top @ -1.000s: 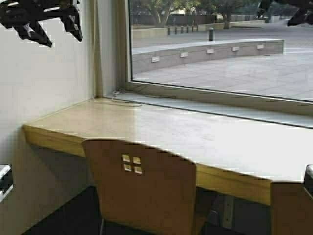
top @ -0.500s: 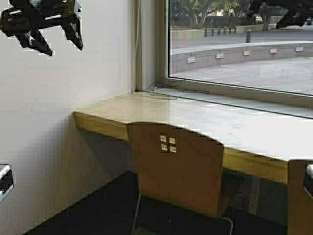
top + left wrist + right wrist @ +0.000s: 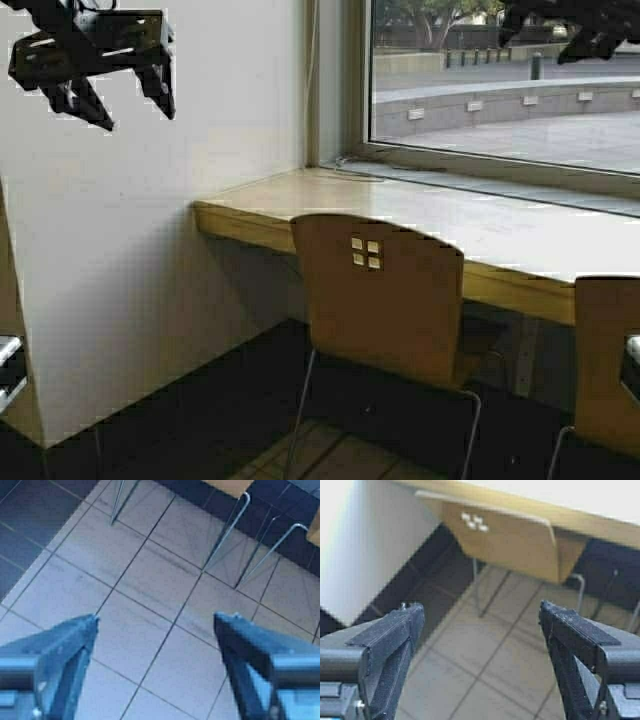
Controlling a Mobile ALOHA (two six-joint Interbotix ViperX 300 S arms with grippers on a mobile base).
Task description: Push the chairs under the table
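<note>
High view: long pale-wood worktop [image 3: 300,205] with thick yellow-tan front edge runs under window. Tan moulded-plywood chair [image 3: 385,295] with four square holes in backrest stands at centre, seat partly under worktop edge, chrome legs on tiled floor. Second tan chair [image 3: 608,365] at 4 o'clock, cut by frame. Left tool [image 3: 105,85] raised at 10 o'clock, fingers spread wide, holding nothing. Right tool [image 3: 480,625] raised at 2 o'clock, likewise wide open, empty.

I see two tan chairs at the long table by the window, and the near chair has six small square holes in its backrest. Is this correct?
Not quite: in the high view the near chair has four small square holes in its backrest, not six. The second chair and the table by the window are as you say.
</note>
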